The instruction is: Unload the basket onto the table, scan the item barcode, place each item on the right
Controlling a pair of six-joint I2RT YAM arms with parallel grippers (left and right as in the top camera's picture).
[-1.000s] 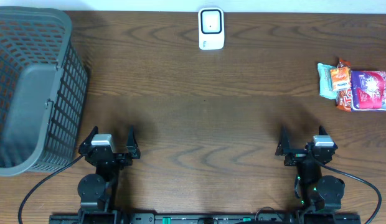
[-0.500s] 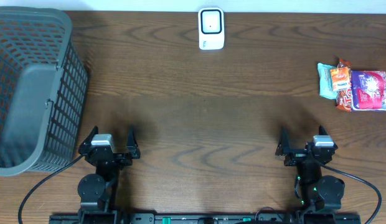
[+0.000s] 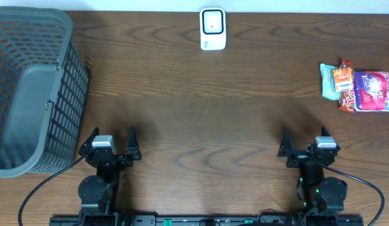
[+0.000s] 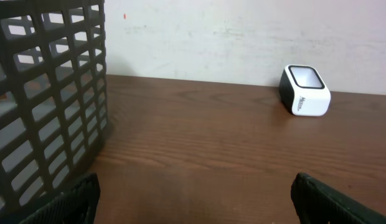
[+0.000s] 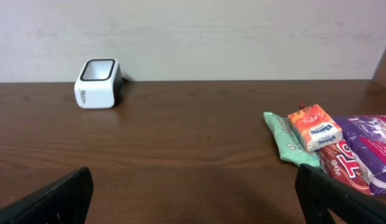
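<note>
Left tool (image 3: 113, 135) and right tool (image 3: 303, 138) rest empty, jaws apart; the scanner (image 3: 213, 28) stands central, presumably so either can bring packets (image 3: 357, 88) to it.

Grey mesh basket (image 3: 72, 94) stands at left edge of dark wood table (image 3: 201, 119); pale scuffed wall (image 4: 211, 37) behind.

There is one white scanner (image 3: 213, 28) and one grey basket (image 3: 31, 88). The packets number four: one green packet (image 3: 328, 86), one orange packet (image 3: 342, 78), one red packet (image 3: 346, 101), one purple packet (image 3: 374, 88)
</note>
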